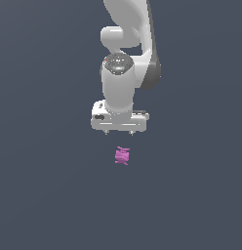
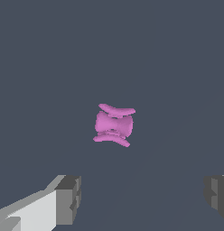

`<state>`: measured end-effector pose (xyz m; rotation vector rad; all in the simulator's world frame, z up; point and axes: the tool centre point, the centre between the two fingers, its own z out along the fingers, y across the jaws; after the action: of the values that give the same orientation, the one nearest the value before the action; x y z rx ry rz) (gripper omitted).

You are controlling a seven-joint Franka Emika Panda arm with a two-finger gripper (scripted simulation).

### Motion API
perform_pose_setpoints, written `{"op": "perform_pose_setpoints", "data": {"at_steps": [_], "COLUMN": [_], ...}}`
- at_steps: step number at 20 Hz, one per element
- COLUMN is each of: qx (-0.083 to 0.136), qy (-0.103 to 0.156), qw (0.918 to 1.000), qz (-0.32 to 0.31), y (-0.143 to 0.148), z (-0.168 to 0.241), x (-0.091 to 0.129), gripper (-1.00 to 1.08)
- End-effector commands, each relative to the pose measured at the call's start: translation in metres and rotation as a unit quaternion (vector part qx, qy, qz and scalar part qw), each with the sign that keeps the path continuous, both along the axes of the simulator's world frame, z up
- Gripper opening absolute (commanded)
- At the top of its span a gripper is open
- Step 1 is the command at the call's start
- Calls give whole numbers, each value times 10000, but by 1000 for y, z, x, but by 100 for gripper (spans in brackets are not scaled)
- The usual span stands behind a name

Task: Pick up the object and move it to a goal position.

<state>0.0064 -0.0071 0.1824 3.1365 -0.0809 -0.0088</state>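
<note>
The object (image 1: 122,156) is a small magenta-pink lump with curved, spiky flanges, lying on the flat dark grey surface. In the wrist view the object (image 2: 114,125) sits near the middle of the picture, ahead of the fingers. My white gripper (image 1: 119,132) hangs just above and behind the lump in the exterior view, not touching it. Its two grey fingertips (image 2: 68,200) stand far apart, so my gripper (image 2: 143,198) is open with nothing between the fingers.
The white arm (image 1: 127,58) rises from the gripper toward the top of the exterior view. A plain dark grey surface (image 1: 50,185) spreads all around the lump.
</note>
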Motion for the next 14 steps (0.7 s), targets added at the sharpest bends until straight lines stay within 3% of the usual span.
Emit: {"op": "perform_pose_setpoints", "data": {"at_steps": [1, 14], "qx": [2, 15], "qy": [1, -27], "qw": [10000, 9972], "qz": [-85, -742], "y": [2, 13], "z": [-10, -82], "x": [4, 28], "gripper": [100, 100]}}
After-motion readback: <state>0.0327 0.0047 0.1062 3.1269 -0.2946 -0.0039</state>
